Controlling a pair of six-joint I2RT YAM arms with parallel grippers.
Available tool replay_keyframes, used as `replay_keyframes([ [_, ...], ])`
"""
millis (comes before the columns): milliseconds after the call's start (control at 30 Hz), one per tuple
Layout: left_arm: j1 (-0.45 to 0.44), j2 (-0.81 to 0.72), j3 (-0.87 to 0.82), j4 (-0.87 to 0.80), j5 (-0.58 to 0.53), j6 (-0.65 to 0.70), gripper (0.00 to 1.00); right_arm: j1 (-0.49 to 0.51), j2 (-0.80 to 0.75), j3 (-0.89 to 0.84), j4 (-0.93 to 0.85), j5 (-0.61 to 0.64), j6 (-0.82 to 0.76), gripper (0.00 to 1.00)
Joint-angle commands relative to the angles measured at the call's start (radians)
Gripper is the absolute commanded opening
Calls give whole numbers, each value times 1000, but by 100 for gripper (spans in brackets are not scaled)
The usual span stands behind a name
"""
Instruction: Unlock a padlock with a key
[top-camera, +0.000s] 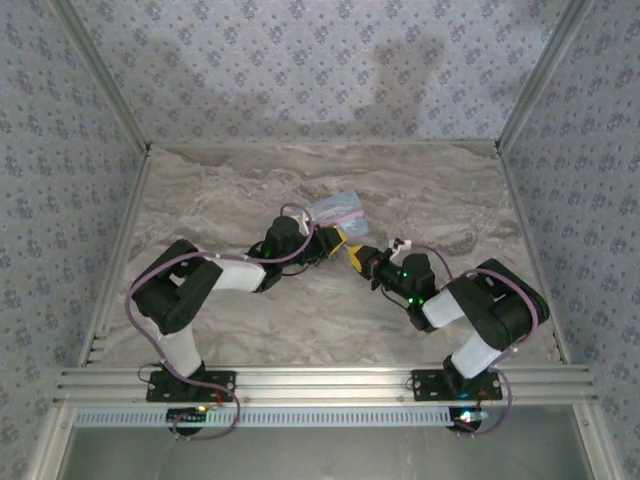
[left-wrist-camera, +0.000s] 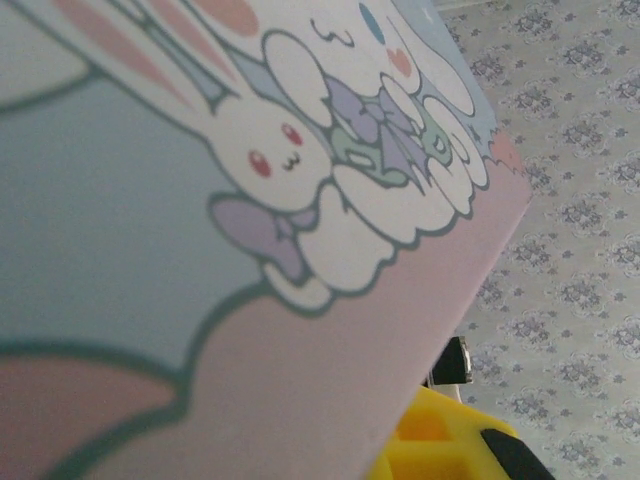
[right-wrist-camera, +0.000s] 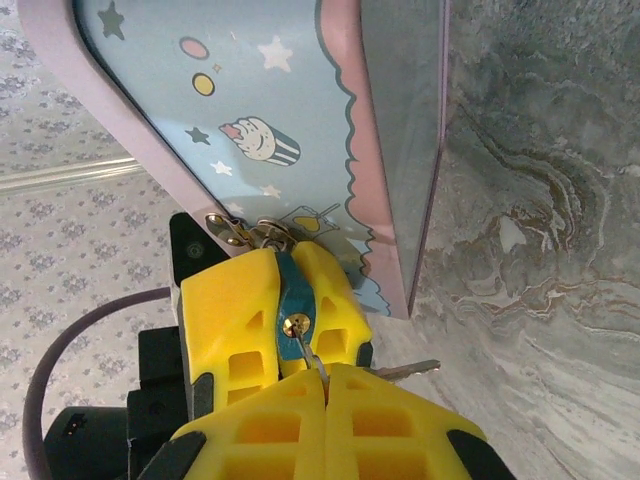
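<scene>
Marble tabletop (right-wrist-camera: 540, 250); bunny tin (left-wrist-camera: 250, 200), padlock (right-wrist-camera: 292, 292), key (right-wrist-camera: 304, 345)

Tin (top-camera: 337, 209): sitting at mid-table (top-camera: 200, 190), just beyond both end effectors.
Left end effector (top-camera: 338, 240): reaching in from the left, touching the tin's near edge.
Right end effector (top-camera: 358, 256): facing it from the right, just beside it.
Padlock (right-wrist-camera: 293, 296): sitting inside the left end effector, against the tin.
Key (right-wrist-camera: 306, 348): running from the right end effector into the padlock.

Left pincer (right-wrist-camera: 292, 295), right pincer (right-wrist-camera: 325, 378): clamped, tip-to-tip.
</scene>
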Motion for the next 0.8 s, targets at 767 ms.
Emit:
replay_keyframes([
  [767, -35, 6, 2, 58, 105, -5, 0, 3, 20, 52, 21, -5, -81, 0],
])
